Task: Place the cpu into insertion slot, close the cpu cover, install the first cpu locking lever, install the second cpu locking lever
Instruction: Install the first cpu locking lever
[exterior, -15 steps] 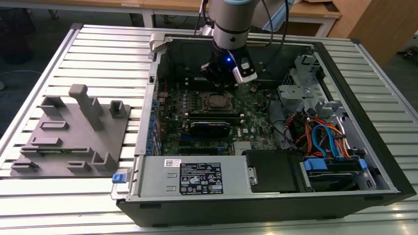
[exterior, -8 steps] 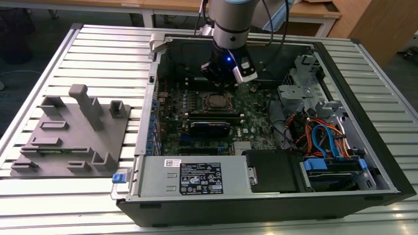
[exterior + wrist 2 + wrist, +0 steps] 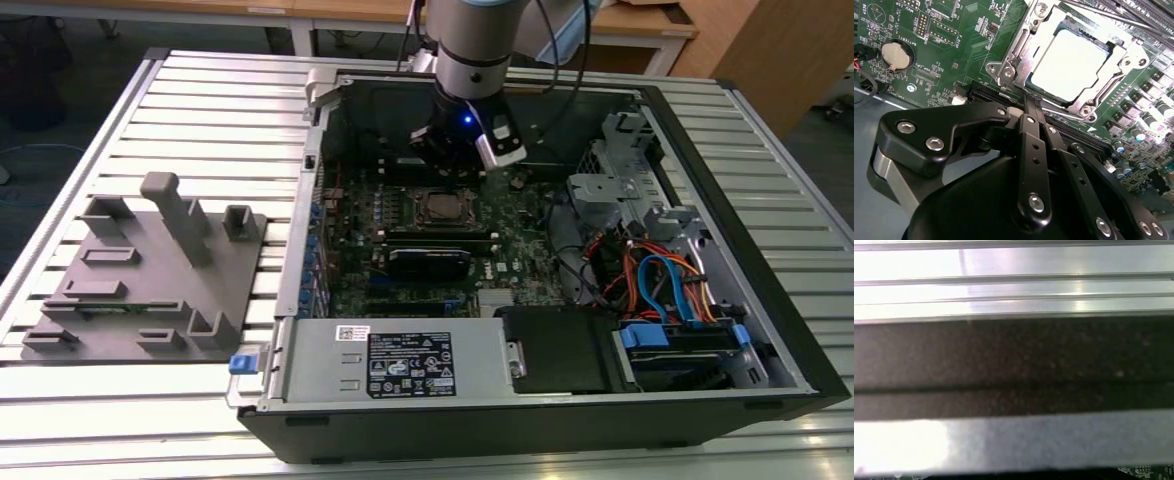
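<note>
The cpu [image 3: 1071, 62], a flat square chip with a pale grey top, lies in the insertion slot [image 3: 441, 207] on the green motherboard. The cpu cover [image 3: 1024, 50], a silvery frame with a square window, lies down around the chip. Two thin metal lever rods [image 3: 1124, 19] run past the socket, one on its far side and one on its near side. In the second wrist view my gripper [image 3: 1030, 102] is shut, its black fingers pressed together with the tips at the socket's near edge. In the exterior view the gripper [image 3: 447, 160] hangs just behind the socket, inside the open computer case.
A grey labelled power-supply box [image 3: 400, 362] fills the case's front. Coloured cables [image 3: 661, 280] and drive bays sit on the exterior view's right. A grey fixture block [image 3: 147, 270] stands on the slatted table on the exterior view's left. A long black slot [image 3: 1074, 132] and a coin battery [image 3: 895, 54] flank the socket.
</note>
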